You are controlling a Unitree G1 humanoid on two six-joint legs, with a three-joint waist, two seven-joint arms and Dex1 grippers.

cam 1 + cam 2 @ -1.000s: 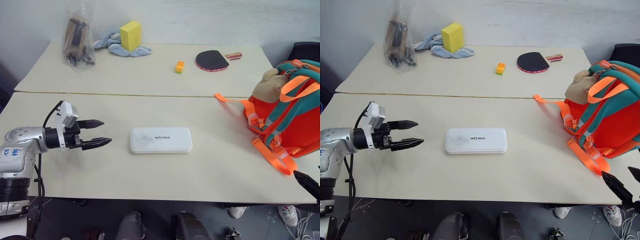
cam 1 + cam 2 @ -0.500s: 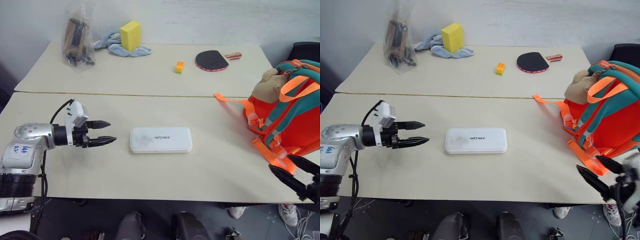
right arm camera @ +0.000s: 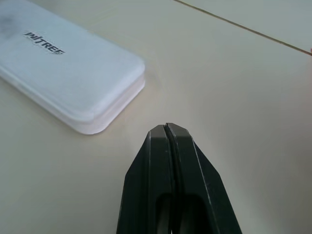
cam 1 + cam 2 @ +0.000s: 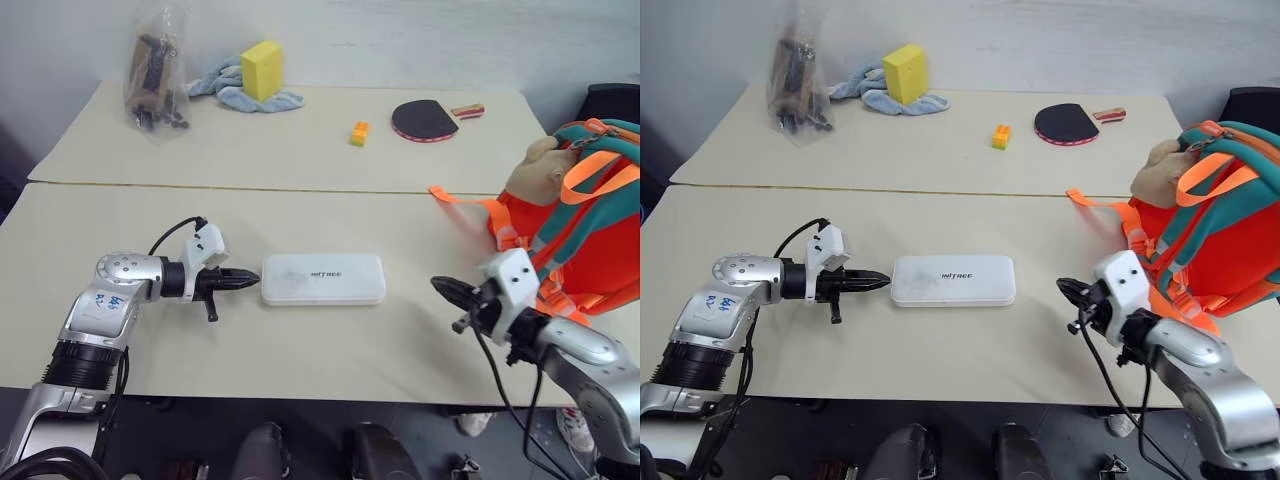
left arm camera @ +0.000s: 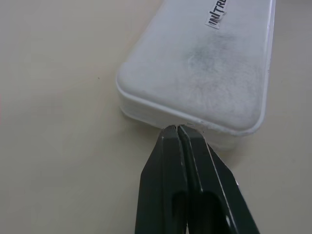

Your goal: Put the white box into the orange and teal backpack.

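Both your grippers have closed in on the box since the earlier frame, fingers now pressed together, holding nothing. You see the orange and teal backpack [image 4: 585,240] at the table's right edge. White box [image 4: 323,278] lies flat mid-table. Left gripper [image 4: 250,279] tip meets its left end; right gripper [image 4: 442,288] sits apart, rightward.

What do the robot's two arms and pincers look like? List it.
Both arms are silver metal with black joint rings and loose black cables. The left pincer and right pincer each have tapered black fingers behind a white camera block. The left arm carries a white sticker with blue handwriting.
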